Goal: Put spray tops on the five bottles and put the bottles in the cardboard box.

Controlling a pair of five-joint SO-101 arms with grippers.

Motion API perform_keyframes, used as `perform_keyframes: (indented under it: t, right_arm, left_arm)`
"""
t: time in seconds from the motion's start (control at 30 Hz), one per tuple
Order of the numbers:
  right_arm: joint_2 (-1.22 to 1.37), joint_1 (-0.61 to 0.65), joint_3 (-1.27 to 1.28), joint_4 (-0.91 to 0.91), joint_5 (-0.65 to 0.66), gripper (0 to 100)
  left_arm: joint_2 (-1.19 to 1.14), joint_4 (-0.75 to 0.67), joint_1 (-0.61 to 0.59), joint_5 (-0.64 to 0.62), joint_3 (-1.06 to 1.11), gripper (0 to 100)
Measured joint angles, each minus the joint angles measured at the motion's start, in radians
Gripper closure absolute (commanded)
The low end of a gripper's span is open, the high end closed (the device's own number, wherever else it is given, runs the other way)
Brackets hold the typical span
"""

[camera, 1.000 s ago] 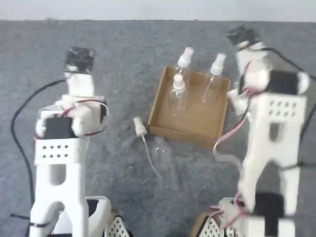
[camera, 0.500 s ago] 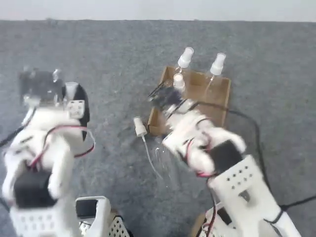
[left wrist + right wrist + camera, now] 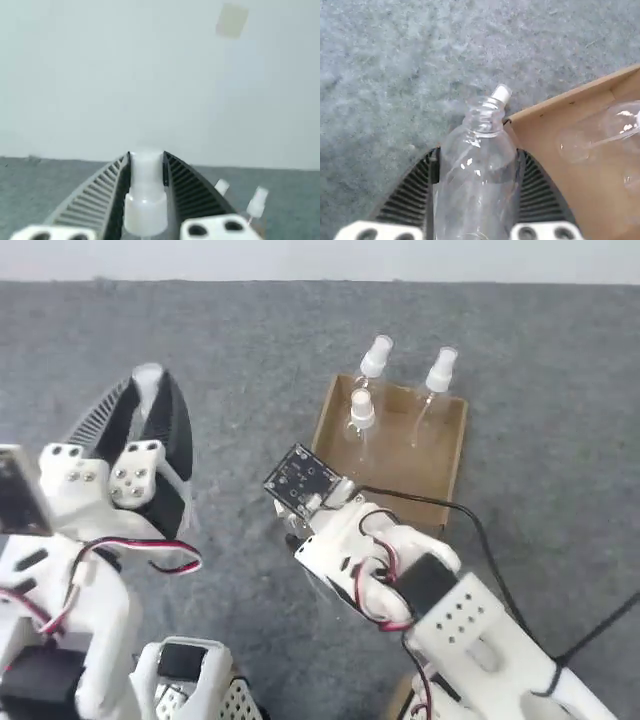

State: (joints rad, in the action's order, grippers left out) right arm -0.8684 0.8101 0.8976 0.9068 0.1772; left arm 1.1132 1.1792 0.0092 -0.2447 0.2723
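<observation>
My left gripper is raised high over the left of the table, shut on a white spray top; it appears in the high view as the left gripper pointing away from the camera. My right gripper is low in front of the cardboard box, shut on a clear open-necked bottle whose neck points at the box's near corner. A second white spray top lies just beyond that neck. The cardboard box holds three bottles with spray tops.
Grey carpet covers the table. The right arm stretches from the front right across to the box's near left corner. A black cable trails beside it. The bases of both arms stand at the front edge.
The right arm swung from beside the box's right side across to its near left corner. The left arm tipped back and lifted its gripper up toward the camera.
</observation>
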Motion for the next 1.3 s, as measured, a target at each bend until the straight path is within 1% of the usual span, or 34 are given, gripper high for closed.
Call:
perform_keyframes:
  t: [0.03, 0.1, 0.23, 0.33, 0.4, 0.6, 0.77, 0.87, 1.0, 1.13, 1.3]
  right_arm:
    - [-0.025, 0.012, 0.011, -0.020, -0.002, 99.6]
    - [-0.074, 0.049, 0.058, -0.089, -0.002, 99.1]
    - [-0.169, 0.124, 0.204, -0.299, -0.002, 99.3]
    - [-0.213, 0.147, 0.316, -0.439, -0.002, 99.3]
    - [-0.232, 0.149, 0.358, -0.496, -0.002, 99.3]
    - [-0.247, 0.149, 0.371, -0.539, -0.002, 99.3]
    - [-0.247, 0.149, 0.371, -0.539, -0.002, 99.3]
    - [-0.250, 0.149, 0.371, -0.539, -0.006, 99.3]
    - [-0.250, 0.140, 0.371, -0.548, -0.075, 99.3]
    - [-0.252, 0.083, 0.382, -0.615, -0.150, 99.3]
    - [-0.252, 0.077, 0.433, -0.674, -0.172, 99.3]
  left_arm:
    - [0.000, -0.018, 0.006, -0.015, 0.000, 99]
    - [0.000, -0.069, 0.006, -0.044, 0.005, 99]
    - [0.000, -0.169, 0.005, -0.089, 0.086, 99]
    - [-0.006, -0.216, 0.012, -0.110, 0.137, 99]
    - [-0.006, -0.232, 0.012, -0.117, 0.163, 99]
    - [-0.011, -0.255, 0.014, -0.149, 0.222, 99]
    - [-0.011, -0.250, 0.075, -0.150, 0.226, 99]
    - [0.002, -0.250, 0.084, -0.150, 0.288, 99]
    - [-0.012, -0.250, 0.087, -0.150, 0.391, 99]
    - [-0.012, -0.250, 0.092, -0.141, 0.434, 99]
    - [-0.011, -0.242, 0.121, -0.137, 0.503, 98]
